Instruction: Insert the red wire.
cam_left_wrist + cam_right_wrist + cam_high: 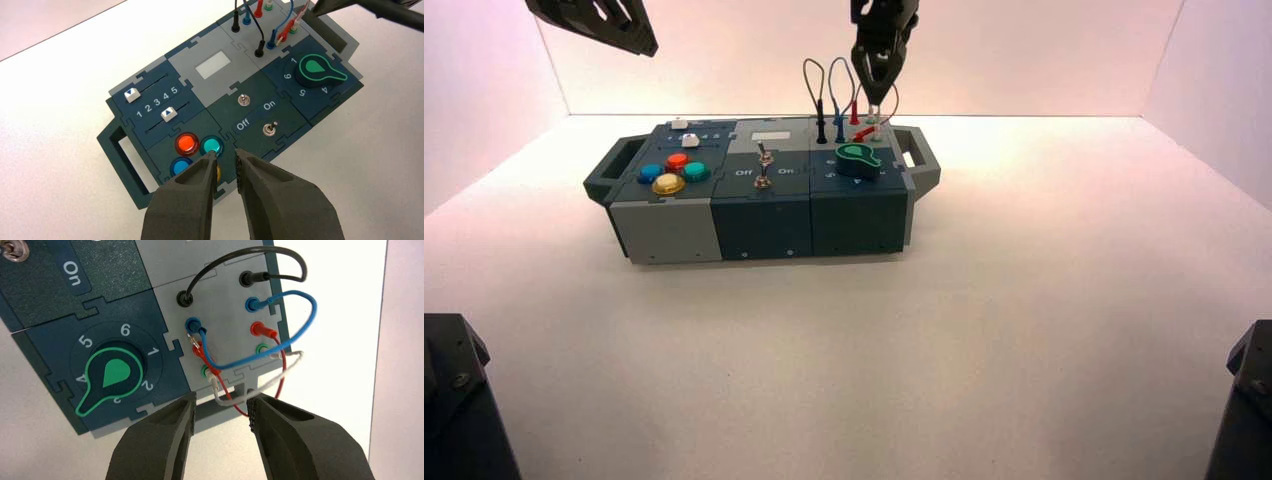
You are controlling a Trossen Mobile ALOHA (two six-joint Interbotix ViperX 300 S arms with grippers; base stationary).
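Note:
The red wire loops over the grey socket panel at the box's right end. One red plug sits in its socket. The other red plug lies tilted on the panel with its metal pin bare, beside a blue plug. In the high view that loose plug lies slanted behind the green knob. My right gripper hangs open just above the panel, nothing between its fingers. A white lead passes close by one fingertip. My left gripper is raised at the far left.
Black, blue and white leads arch over the same panel beside the red one. The box also carries toggle switches, coloured buttons and two sliders. A handle sticks out right of the panel.

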